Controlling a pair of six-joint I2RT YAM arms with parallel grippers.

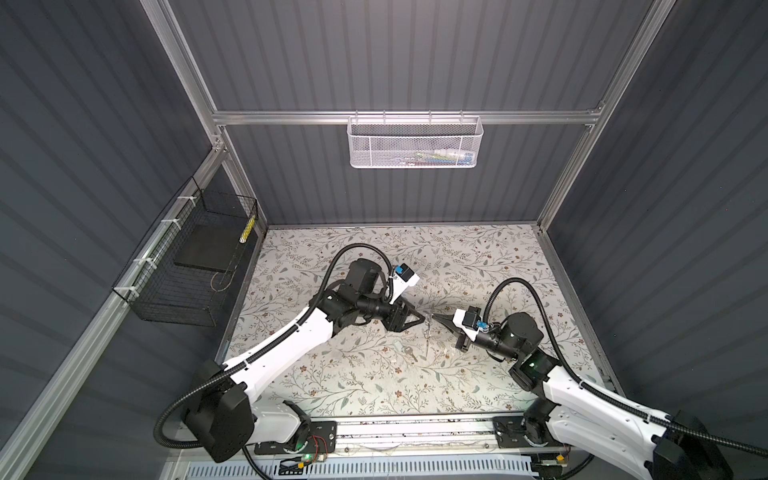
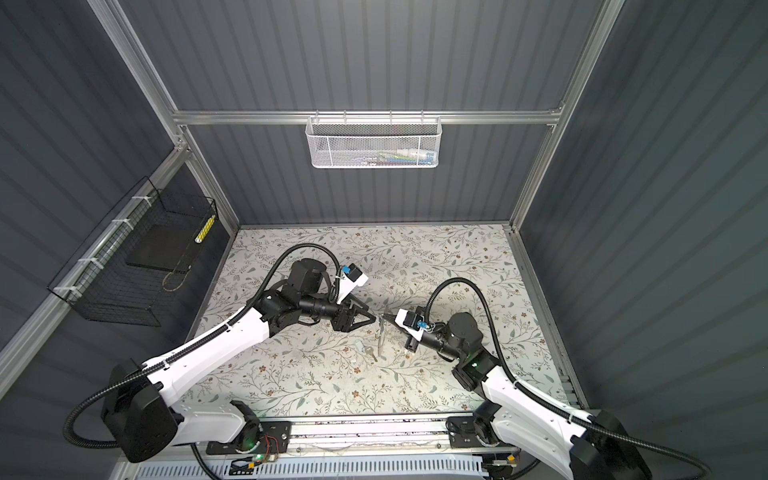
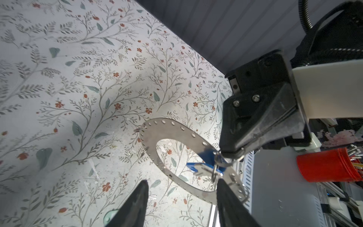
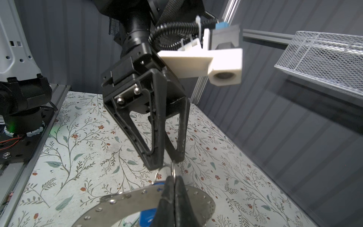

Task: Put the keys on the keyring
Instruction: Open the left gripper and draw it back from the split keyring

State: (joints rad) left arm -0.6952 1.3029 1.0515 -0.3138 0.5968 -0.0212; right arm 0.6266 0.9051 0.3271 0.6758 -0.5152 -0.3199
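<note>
We note the right gripper (image 4: 172,179) closed tight on the keyring (image 3: 176,129) rim, holding it above the table (image 1: 332,395); blue key (image 3: 198,166) hangs from it on a small wire loop (image 3: 215,167); left gripper (image 3: 182,181) jaws parted, clasping nothing we can make out; whitish key (image 1: 406,352) lies at 7 o'clock of the ring.

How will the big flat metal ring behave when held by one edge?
Probably stiff: the ring, pinched at its rim by the right gripper, shows no sag. Likely light, being thin. The blue key hanging there may swing.
</note>
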